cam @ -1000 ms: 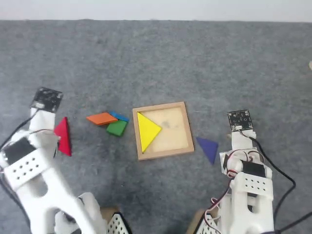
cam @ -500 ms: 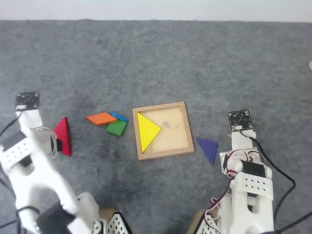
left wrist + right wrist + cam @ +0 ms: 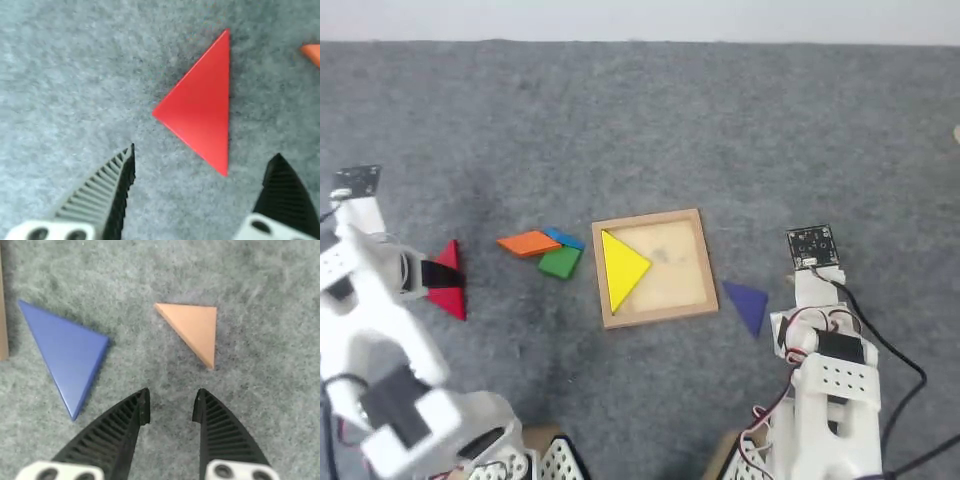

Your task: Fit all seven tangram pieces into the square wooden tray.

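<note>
Closest to me, the left gripper hangs over the red triangle. Its jaws are spread wide with nothing held. The piece lies flat on the grey mat, well to the left of the tray.

The right gripper is parted only a little, also with nothing in it. It sits just short of a small tan triangle, with a blue triangle beside that.

I'd judge these pieces to be thin painted wood: light, stiff and smooth on top. They offer only a low edge to catch. The red one wants pinching across its body, the long side against the opposite corner and near the middle. Taken off-centre it would likely swivel or skid on the felt.

Further in, an orange piece, a small blue piece and a green square huddle together, touching. They lie just left of the wooden tray, which holds the yellow triangle against its left side.
</note>
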Robot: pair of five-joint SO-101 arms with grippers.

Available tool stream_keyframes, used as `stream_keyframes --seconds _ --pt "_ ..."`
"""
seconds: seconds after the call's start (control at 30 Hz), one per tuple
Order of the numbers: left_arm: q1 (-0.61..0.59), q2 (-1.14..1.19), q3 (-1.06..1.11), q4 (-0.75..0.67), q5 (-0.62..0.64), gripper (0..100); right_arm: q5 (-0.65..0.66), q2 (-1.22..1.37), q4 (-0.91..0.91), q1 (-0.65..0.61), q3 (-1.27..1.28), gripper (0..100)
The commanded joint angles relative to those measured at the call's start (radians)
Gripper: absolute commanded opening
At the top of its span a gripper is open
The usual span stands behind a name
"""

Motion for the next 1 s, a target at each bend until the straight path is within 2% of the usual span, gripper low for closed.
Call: stream_keyframes --seconds 0.0,0.13,0.23,0.3,0.43,0.53,0.63,0.8,0.97 --pt "0.003 0.117 -0.127 0.014 -0.011 39 -0.003 -0.016 -0.018 0.002 -0.008 15.2" --pt "0.000 0.147 -0.249 0.121 -0.025 39 -0.003 -0.016 -0.018 0.002 -0.008 15.2" --pt "-0.002 0.143 -0.343 0.273 -0.141 39 -0.003 -0.016 -0.018 0.002 -0.008 15.2" --pt "-0.002 0.152 -0.375 0.301 -0.163 36 -0.003 -0.016 -0.018 0.002 -0.008 15.2" --pt "-0.020 0.147 -0.328 0.167 -0.078 28 -0.003 -0.018 -0.018 0.002 -0.008 15.2" --pt "-0.032 0.140 -0.246 0.074 -0.017 35 -0.003 -0.018 -0.018 0.002 -0.008 15.2" --pt "0.008 0.149 -0.183 0.058 -0.005 43 -0.003 -0.018 -0.018 0.002 -0.008 15.2" --pt "0.084 0.176 -0.139 0.044 0.009 42 -0.003 -0.018 -0.018 0.002 -0.008 15.2" --pt "0.081 0.232 -0.137 -0.071 0.038 40 -0.003 -0.018 -0.018 0.002 -0.008 15.2"
